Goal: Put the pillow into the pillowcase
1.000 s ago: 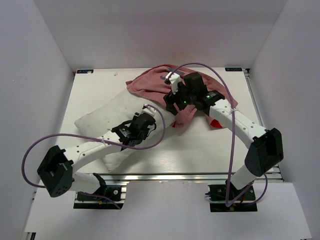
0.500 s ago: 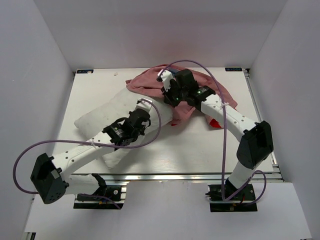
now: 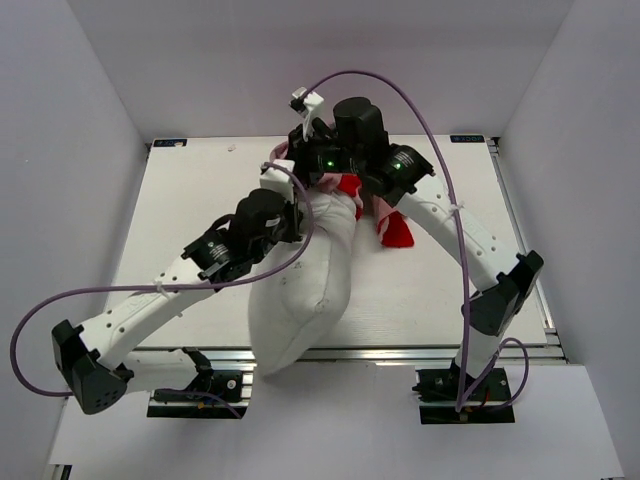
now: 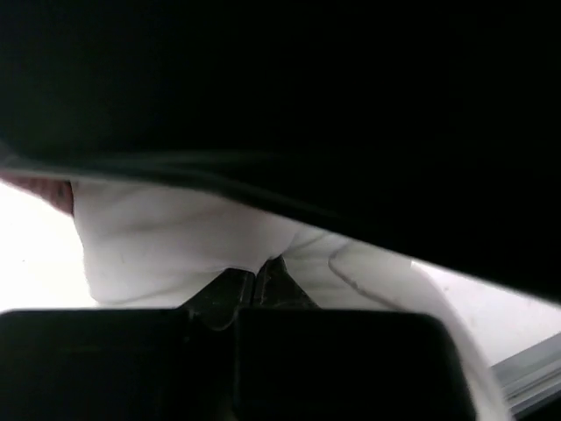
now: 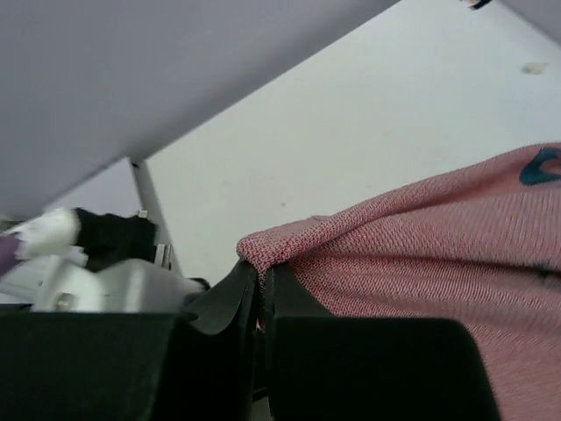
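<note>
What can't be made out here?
Top view: pillowcase mouth and pillow top end, hidden under left hand and right hand.
Left wrist: upper half black, dark shape at lens.
Right wrist: pillow out of frame; pillowcase cut off by right edge.

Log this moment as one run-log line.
left gripper: shut on pillow | right gripper: shut on pillowcase | pillow: mostly uncovered

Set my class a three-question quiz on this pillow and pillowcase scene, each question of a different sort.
1. True or false: the right gripper is shut on an edge of the pillowcase.
2. What meets the tips of the left gripper? A: the pillow; B: a towel; C: a cup.
3. Fill in: in the top view, the pillowcase shows bright ____ patches beside the pillow.
Key: 1 true; 2 A; 3 red.
</note>
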Available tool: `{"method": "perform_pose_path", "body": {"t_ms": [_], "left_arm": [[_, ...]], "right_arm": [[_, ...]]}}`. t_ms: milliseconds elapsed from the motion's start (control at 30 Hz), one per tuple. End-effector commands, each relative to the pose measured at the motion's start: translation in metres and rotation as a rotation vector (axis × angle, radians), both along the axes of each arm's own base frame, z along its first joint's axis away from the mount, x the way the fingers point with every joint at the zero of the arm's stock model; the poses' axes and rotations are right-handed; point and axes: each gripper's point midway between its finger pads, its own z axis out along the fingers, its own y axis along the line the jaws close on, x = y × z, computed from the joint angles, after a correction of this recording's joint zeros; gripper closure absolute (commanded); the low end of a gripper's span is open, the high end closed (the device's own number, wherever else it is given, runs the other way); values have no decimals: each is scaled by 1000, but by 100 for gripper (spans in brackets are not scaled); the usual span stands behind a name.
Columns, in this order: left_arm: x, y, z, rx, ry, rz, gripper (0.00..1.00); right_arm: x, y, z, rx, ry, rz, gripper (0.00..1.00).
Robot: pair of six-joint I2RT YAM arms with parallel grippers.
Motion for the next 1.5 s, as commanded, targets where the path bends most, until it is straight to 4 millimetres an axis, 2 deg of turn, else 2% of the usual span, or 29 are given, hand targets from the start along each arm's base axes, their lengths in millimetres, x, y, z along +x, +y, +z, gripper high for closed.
{"method": "perform_pose_path", "body": {"t_ms": [0,67,100,167,200,233,267,300,333,367,433,533,633,667,700,833,867,967,1000,1067,1100,1133,1167,1200,1233,1333,1400,1433,1467], "left_arm": [[4,19,69,-210,-197,99,100],[2,39,56,-220,-202,164,100],[1,58,36,-248,-184,217,100],[1,78,17,-332,-152,299,100],[-6,93,-9,-345,-128,343,100],[-8,100,-20,-377,-113,375,100],[-6,107,-26,-454,-103,427,100],[-8,110,-53,-453,-68,438,100],[-6,111,-59,-473,-60,446,100],[-1,110,-63,-509,-52,460,100],[11,97,-73,-490,-17,442,100],[34,75,-59,-498,-28,400,100],[47,68,-43,-506,-57,397,100],[51,67,-34,-521,-78,394,100],[53,66,-30,-529,-86,392,100],[50,58,-14,-592,-105,340,100],[49,50,2,-648,-138,284,100],[40,41,40,-722,-202,190,100],[33,38,61,-742,-240,138,100],[27,39,82,-738,-292,100,100],[26,41,92,-739,-314,97,100],[27,44,92,-725,-324,108,100],[30,47,83,-687,-312,129,100],[35,52,68,-661,-288,166,100],[41,54,50,-641,-257,185,100],[56,79,-2,-636,-161,304,100],[62,96,-25,-628,-114,396,88],[63,101,-29,-616,-108,418,68],[65,109,-37,-596,-86,451,57]], "right_arm": [[-44,15,63,234,172,177,100],[-31,10,41,204,253,141,100],[-16,1,3,154,359,85,100],[-13,-12,-32,112,462,70,100],[-8,-21,-50,88,502,46,100],[-13,-27,-82,41,559,34,100],[-23,-31,-84,36,561,61,100],[-30,-32,-92,20,578,80,100],[-38,-32,-105,5,621,91,100],[-54,-27,-102,5,633,145,100],[-63,-17,-92,13,605,181,100],[-81,6,-70,40,592,248,100],[-95,29,-16,117,493,331,100],[-97,33,15,167,435,349,100],[-101,35,27,185,417,359,100],[-95,35,39,213,412,336,100],[-95,34,41,222,425,337,100],[-104,27,70,278,401,366,100],[-105,25,75,286,392,369,100],[-97,18,71,280,387,343,100],[-89,17,58,260,400,314,100],[-74,18,21,201,447,253,100],[-54,11,-2,168,480,185,100],[-43,7,-24,131,512,142,100],[-32,3,-63,66,549,107,100],[-10,-8,-115,-33,573,25,97],[-2,-10,-135,-75,558,7,88],[1,-8,-145,-86,581,6,82],[-1,-4,-145,-80,584,36,68]]}}
